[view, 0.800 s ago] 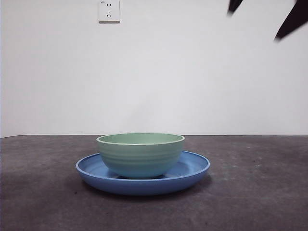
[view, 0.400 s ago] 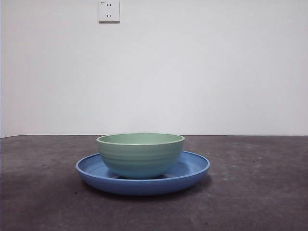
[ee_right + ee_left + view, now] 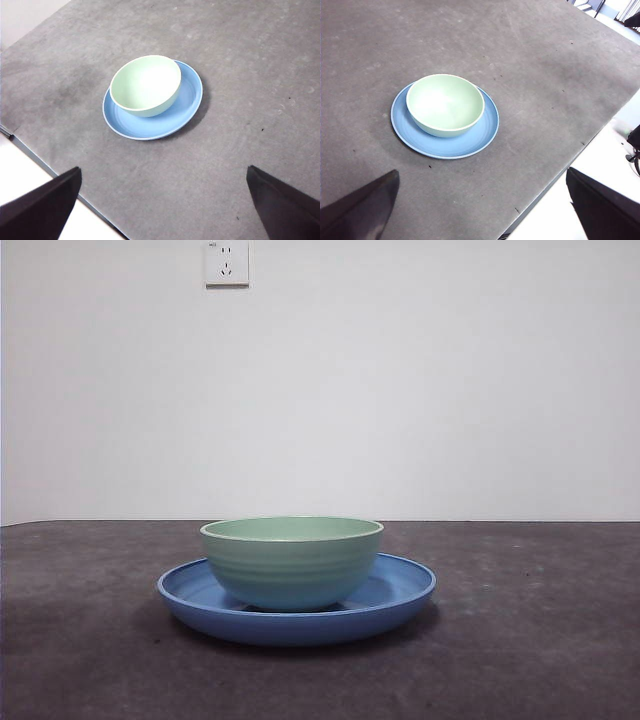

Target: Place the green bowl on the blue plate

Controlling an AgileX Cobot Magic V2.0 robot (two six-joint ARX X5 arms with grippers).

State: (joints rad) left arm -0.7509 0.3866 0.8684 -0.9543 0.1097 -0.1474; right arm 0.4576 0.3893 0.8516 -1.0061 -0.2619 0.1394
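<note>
front view shows the green bowl sitting upright inside the blue plate, low in the centre of the frame on the dark table, with a wall socket at the upper left. both wrist views look down on the pair from well apart; the left gripper and right gripper each have jaws spread wide, holding nothing.

Glossy green bowl w/ ridged sides, glossy blue plate, matt rough table
</note>
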